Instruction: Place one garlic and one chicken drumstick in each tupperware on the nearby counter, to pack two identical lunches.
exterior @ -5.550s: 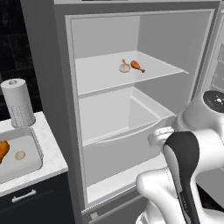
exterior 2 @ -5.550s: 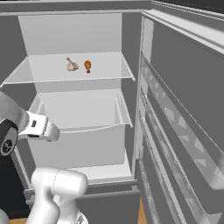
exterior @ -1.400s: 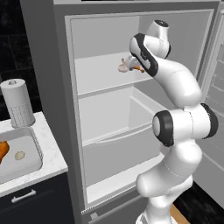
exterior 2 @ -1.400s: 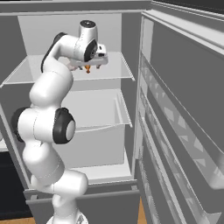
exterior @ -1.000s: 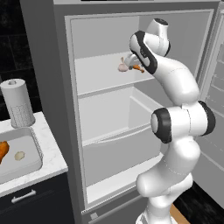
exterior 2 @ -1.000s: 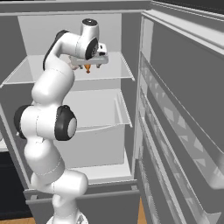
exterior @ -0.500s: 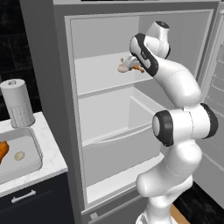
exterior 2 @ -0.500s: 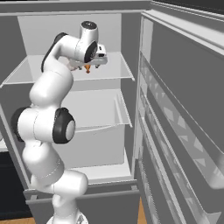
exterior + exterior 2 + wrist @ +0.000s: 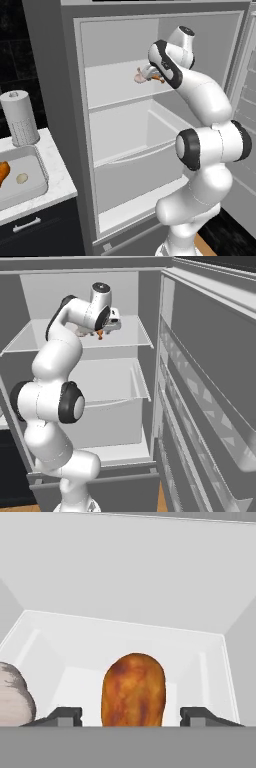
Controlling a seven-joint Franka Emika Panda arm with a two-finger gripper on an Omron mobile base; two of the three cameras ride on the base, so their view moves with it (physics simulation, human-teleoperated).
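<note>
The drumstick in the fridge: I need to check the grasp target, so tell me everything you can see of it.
The drumstick is golden brown with darker roasted patches and a rounded meaty end facing the hand camera. It lies on the upper fridge shelf, between the gripper fingertips, with gaps showing on both sides, so nothing pinches it yet. A pale garlic sits beside it, apart. From the base views the arm hides most of it; only an orange tip shows.

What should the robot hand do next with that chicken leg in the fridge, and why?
Probably squeeze shut on the chicken drumstick. It sits right between the hand's two fingertips, with gaps on both sides, so nothing grips it yet. The garlic lies off to one side.
</note>
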